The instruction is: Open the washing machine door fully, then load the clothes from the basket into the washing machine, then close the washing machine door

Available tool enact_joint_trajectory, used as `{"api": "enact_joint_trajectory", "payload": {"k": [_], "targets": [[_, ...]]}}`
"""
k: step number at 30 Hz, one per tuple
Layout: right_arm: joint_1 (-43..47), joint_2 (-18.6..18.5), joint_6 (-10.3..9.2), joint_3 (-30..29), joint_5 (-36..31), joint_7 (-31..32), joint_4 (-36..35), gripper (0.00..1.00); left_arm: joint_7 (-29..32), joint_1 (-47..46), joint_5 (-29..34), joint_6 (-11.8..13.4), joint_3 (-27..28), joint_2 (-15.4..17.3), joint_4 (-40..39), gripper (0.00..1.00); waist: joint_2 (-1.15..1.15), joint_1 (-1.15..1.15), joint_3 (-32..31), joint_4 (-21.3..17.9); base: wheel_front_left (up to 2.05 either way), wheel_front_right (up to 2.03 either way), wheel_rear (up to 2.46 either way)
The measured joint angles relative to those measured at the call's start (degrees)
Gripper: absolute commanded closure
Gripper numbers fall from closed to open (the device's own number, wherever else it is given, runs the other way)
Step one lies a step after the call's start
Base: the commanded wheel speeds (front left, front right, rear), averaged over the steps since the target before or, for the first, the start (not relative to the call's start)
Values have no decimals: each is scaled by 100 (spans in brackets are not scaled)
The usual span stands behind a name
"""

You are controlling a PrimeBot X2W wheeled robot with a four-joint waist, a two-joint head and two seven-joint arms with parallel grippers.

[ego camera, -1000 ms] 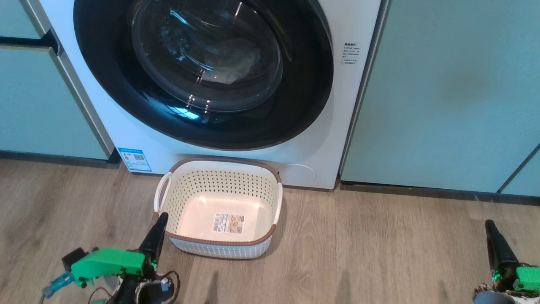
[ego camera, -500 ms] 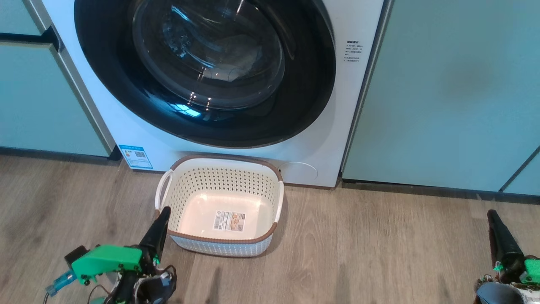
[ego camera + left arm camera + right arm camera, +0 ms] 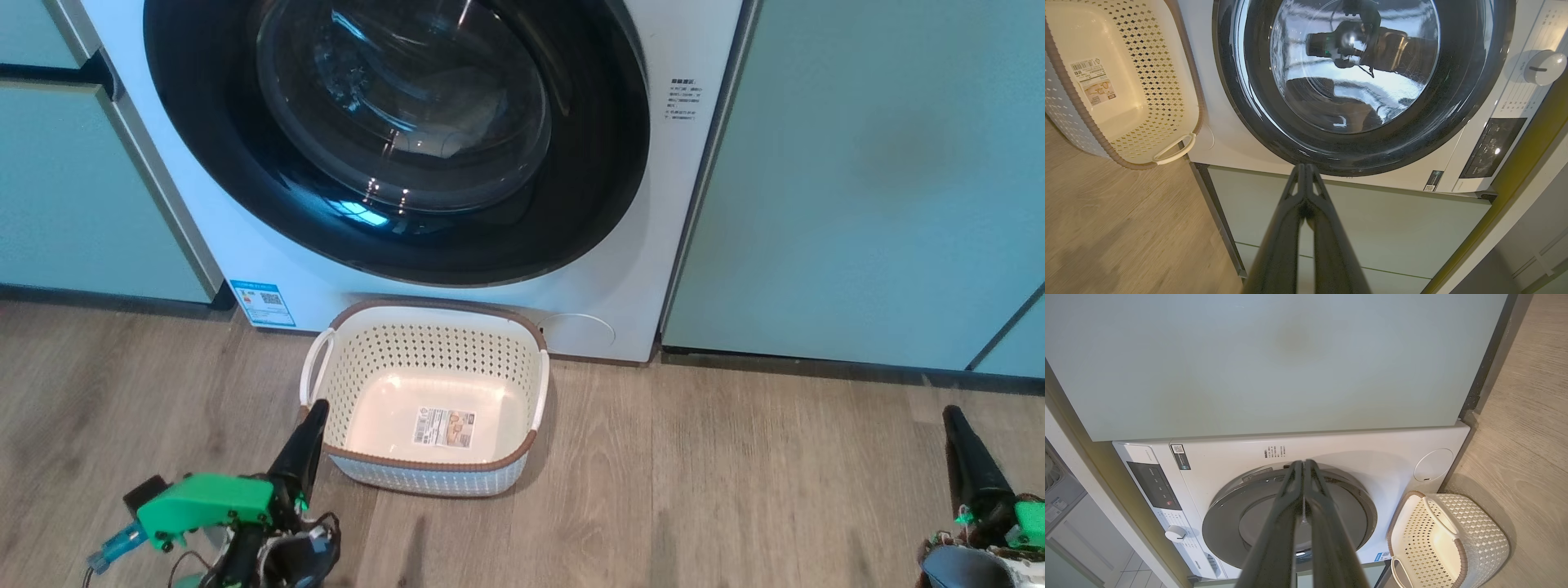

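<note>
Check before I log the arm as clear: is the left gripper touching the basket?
Apart. In the left wrist view the left gripper ends in front of the washing machine door, with the basket well off to its side.

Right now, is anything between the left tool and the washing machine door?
Nothing visible. The shut left tool points straight at the closed washing machine door; the basket sits off to one side.

Just beyond the left gripper (image 3: 1305, 166)'s jaws, the washing machine door (image 3: 1363, 81) is glossy black around clear, mirror-bright glass. The washing machine (image 3: 1229, 134) front is smooth white with a slight sheen. Left of the jaws in the wrist view, the basket (image 3: 1163, 61) is cream perforated plastic with a paper label (image 3: 1092, 81). The floor (image 3: 1126, 228) is matt wood grain.
</note>
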Motion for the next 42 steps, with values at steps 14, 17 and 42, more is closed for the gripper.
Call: {"api": "enact_joint_trajectory", "payload": {"k": [14, 17, 42], "targets": [[0, 0, 0, 0, 0, 0, 0, 100, 0, 0, 0, 0, 1, -1, -1, 100, 0, 0, 0, 0, 0, 0, 0], [0, 0, 0, 0, 0, 0, 0, 100, 0, 0, 0, 0, 1, -1, -1, 100, 0, 0, 0, 0, 0, 0, 0], [0, 0, 0, 0, 3, 0, 0, 100, 0, 0, 0, 0, 2, -1, -1, 100, 0, 0, 0, 0, 0, 0, 0]]}}
